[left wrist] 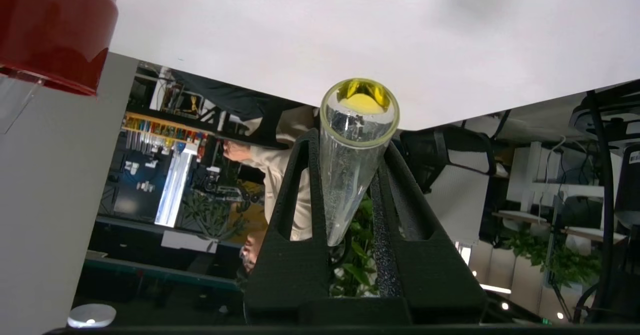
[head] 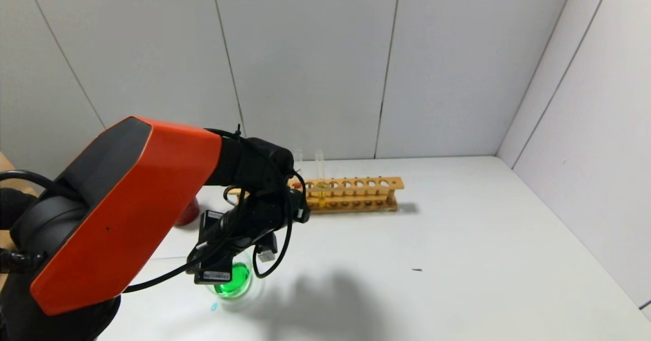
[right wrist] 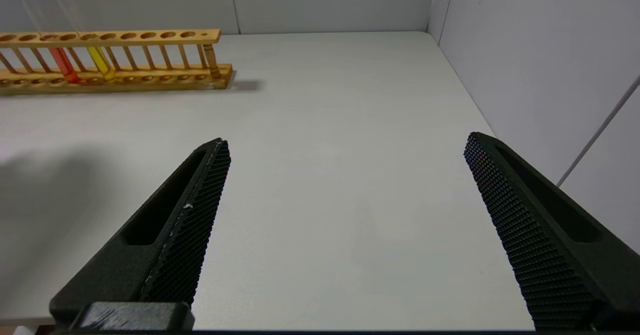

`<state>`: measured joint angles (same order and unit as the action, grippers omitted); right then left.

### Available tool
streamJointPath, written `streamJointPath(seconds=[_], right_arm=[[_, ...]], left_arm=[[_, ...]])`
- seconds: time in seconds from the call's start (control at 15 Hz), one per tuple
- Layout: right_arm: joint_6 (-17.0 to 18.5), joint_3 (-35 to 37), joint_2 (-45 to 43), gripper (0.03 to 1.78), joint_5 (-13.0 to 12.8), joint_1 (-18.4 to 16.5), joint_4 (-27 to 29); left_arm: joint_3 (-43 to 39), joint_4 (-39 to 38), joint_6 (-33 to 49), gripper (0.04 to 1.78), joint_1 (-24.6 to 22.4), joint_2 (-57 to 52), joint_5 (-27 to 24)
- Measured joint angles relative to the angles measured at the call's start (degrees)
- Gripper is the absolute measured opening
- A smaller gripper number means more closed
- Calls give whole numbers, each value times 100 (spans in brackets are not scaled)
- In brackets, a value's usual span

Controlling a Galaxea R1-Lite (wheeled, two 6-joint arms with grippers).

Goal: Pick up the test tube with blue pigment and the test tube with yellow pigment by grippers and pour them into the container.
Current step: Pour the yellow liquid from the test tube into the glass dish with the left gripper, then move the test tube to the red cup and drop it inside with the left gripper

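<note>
Above the near-left part of the white table [head: 457, 239]: left gripper [left wrist: 357, 185], fingers clamped on the test tube with yellow pigment [left wrist: 356, 140], whose open mouth faces the table and shows a yellow remnant; the container [head: 235, 280] sits below and close by, holding green liquid, a small teal drop on the table beside it. At the back: wooden rack [head: 356, 193] with one yellow tube [right wrist: 101, 61] and one red-orange tube [right wrist: 64, 65] standing with one empty hole between them; dark red cup [left wrist: 52, 25] left of the rack. Right gripper [right wrist: 345, 225]: over bare table, right of the rack, fingers wide apart, holding nothing.
</note>
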<state>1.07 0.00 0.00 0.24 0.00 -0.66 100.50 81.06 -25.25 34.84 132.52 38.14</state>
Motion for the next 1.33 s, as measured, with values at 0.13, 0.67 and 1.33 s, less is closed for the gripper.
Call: streamJointPath(seconds=[0.13,0.67,1.33], right_arm=[[-2,0,0,171,0,0,0],[0,0,0,171,0,2,0],[2,0,0,171,0,2,2]], left_arm=[[88,-38,20,30,5,-144,-50],[49,-427,1932,30,90,-728,-367],[-1558,-3440,4147,30,272,-1668,-11]])
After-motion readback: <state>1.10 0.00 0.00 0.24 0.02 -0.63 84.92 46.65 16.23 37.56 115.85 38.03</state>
